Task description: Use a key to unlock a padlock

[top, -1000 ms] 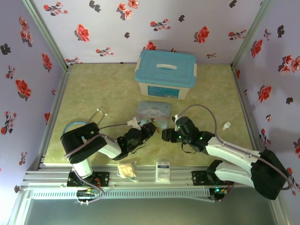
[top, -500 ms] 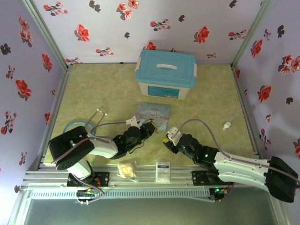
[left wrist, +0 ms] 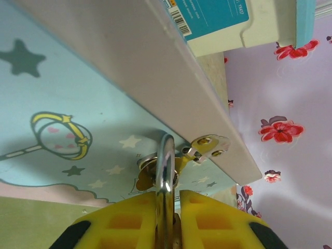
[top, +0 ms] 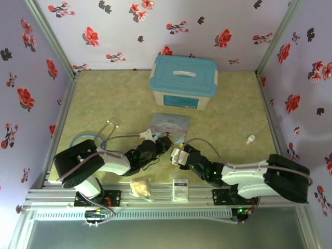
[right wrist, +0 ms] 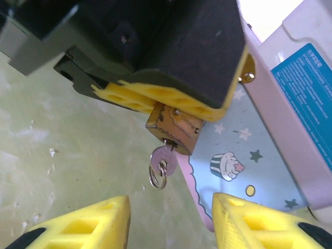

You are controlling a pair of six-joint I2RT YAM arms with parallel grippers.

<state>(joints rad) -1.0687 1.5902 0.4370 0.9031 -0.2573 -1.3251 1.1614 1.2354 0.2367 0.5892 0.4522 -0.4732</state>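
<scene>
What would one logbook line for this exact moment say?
left tool: shut on padlock | key: in padlock's keyhole, ring hanging | right tool: open, below key, not touching

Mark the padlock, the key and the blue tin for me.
padlock (right wrist: 175, 126): right wrist view, brass body.
key (right wrist: 165, 156): right wrist view, head below the padlock.
blue tin (top: 170, 123): top external view, lid.

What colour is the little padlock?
Brass yellow. The padlock shows best in the right wrist view.

Top looks down; wrist views close (sharing the padlock (right wrist: 174, 128))
</scene>
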